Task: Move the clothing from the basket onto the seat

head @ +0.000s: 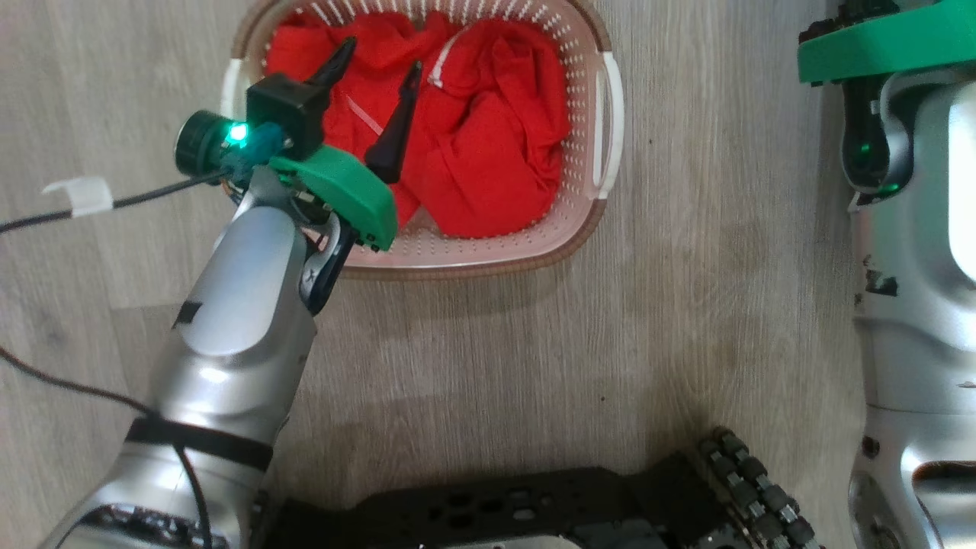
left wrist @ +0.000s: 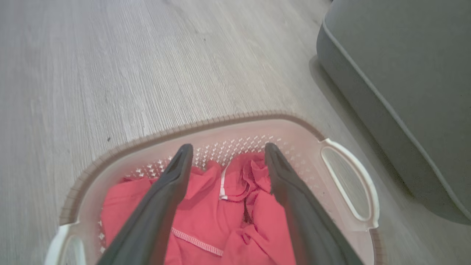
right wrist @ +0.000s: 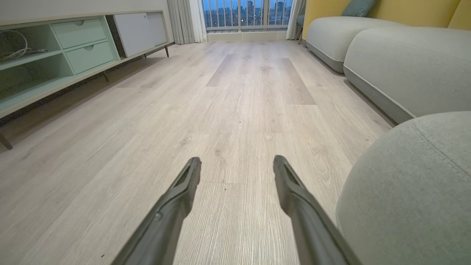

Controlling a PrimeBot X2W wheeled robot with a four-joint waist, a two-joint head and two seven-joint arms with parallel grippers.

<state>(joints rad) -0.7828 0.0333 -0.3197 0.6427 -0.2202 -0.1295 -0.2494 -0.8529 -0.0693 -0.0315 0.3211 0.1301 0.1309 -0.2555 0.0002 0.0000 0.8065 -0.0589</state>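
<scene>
We had our left gripper poised over the small oval cream plastic laundry basket with its brown woven-look rim. Its two long dark fingers were spread apart and held nothing, tips angled down toward the bright red soft fabric clothing. All of the clothing lay heaped inside the basket, which stood on the pale wood-grain floor. None of it was on the large grey-green upholstered seat, which sat near the basket's handle end but apart from it in the left wrist view. Our right gripper was likewise spread and empty, pointing out low over bare floor beside a rounded cushion corner.

The step in hand, as we judged it, was the first grasp. To do it well we wanted the fingers to go down straddling a raised fold rather than a flat spread, and deep enough to pinch several layers. The bunched ridge by the thin white trim looked the best place. The fabric looked limp and likely to slip, so a firm closure before any lift seemed wise, followed by a straight rise high enough for the dangling cloth to clear the rim. Otherwise a snagged hem might drag the light basket along. We could not tell whether the heap was one garment or several, so a second trip might be needed.
</scene>
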